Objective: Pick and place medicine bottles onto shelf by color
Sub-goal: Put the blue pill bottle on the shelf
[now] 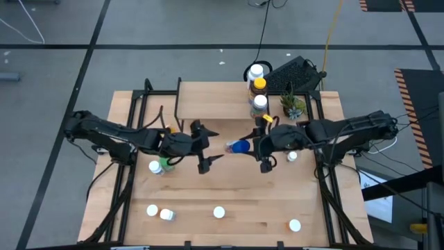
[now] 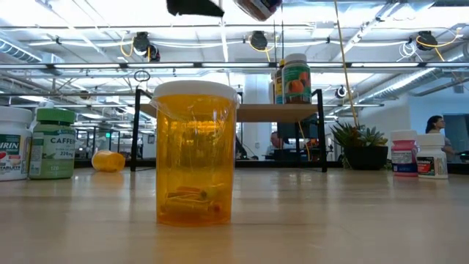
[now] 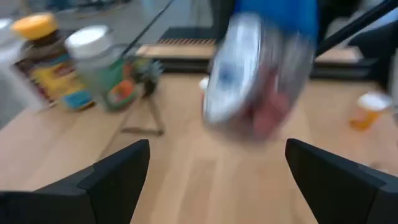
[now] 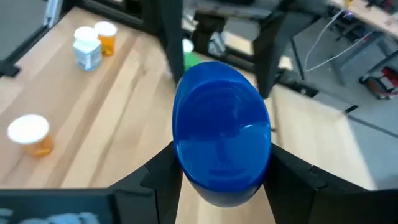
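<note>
The left gripper (image 1: 208, 147) hangs above the middle of the light wooden bench (image 1: 236, 201), and its dark fingers (image 3: 118, 174) stand wide apart with nothing between them. Just beside it, a green plastic bottle with green cap (image 1: 157, 167) stands on the bench.

To the right, the right gripper (image 1: 258, 147) holds a clear blue-capped bottle (image 1: 241, 146) tightly between its fingers (image 4: 163, 174), lifted above the bench centre and facing the left gripper.

Behind them, the low light-wood shelf on thin black legs (image 1: 215, 94) carries three bottles in a row at its right end; the white-capped one (image 1: 259, 104) is nearest. Its left part is free.

Along the front edge, small white-capped bottles (image 1: 219, 212) stand, two close together at the left and the others well apart.
</note>
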Tool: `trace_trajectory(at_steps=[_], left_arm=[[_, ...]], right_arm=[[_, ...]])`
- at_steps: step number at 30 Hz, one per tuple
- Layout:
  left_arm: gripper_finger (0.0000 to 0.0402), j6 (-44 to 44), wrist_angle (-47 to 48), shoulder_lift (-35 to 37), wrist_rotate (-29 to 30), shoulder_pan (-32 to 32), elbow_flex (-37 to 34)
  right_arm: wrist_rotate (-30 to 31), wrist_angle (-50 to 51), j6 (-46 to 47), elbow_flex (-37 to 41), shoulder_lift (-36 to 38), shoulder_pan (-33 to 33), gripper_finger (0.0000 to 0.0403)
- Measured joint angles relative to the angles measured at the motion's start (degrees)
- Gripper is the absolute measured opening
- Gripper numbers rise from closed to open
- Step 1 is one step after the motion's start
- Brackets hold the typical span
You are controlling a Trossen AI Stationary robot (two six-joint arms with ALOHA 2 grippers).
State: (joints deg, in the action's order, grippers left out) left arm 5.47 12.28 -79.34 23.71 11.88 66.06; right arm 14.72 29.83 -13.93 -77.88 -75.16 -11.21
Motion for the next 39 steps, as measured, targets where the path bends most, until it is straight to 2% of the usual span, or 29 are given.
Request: trace_trajectory(at_steps=[4, 9, 13, 19, 26, 36, 39], left_arm=[[0.0376, 0.78, -0.89, 0.07, 3.53, 0.57, -1.90], [0.0376, 2.80, -7.63, 0.01, 6.18, 0.27, -9.17], [0.0376, 4.80, -13.93, -0.03, 6.42, -0.94, -15.31], [0.0376, 6.26, -17.97, -0.03, 6.44, -3.48, -19.46], [0.0376, 5.13, -17.86, -0.01, 6.77, -5.54, -19.95], [0.0376, 4.22, -15.09, -0.01, 6.79, -6.10, -19.95], [0.0376, 4.09, -15.25, -0.01, 6.79, -6.27, -19.95]], right_arm=[[-0.05, 3.02, -1.70, -3.82, -0.15, 2.04, 0.0174], [-0.19, 5.61, -4.12, -8.62, -0.17, 5.91, 0.0174], [-4.34, 7.78, -4.95, -13.46, -1.48, 10.11, 0.0174], [-7.37, 14.50, -7.13, -26.10, -8.71, 15.61, 0.0174], [-7.43, 21.96, -10.40, -39.60, -19.04, 21.62, 0.0174], [-7.71, 23.29, -16.37, -41.95, -26.86, 34.39, 0.0174], [-10.79, 24.51, -17.49, -41.95, -29.10, 38.22, 0.0177]])
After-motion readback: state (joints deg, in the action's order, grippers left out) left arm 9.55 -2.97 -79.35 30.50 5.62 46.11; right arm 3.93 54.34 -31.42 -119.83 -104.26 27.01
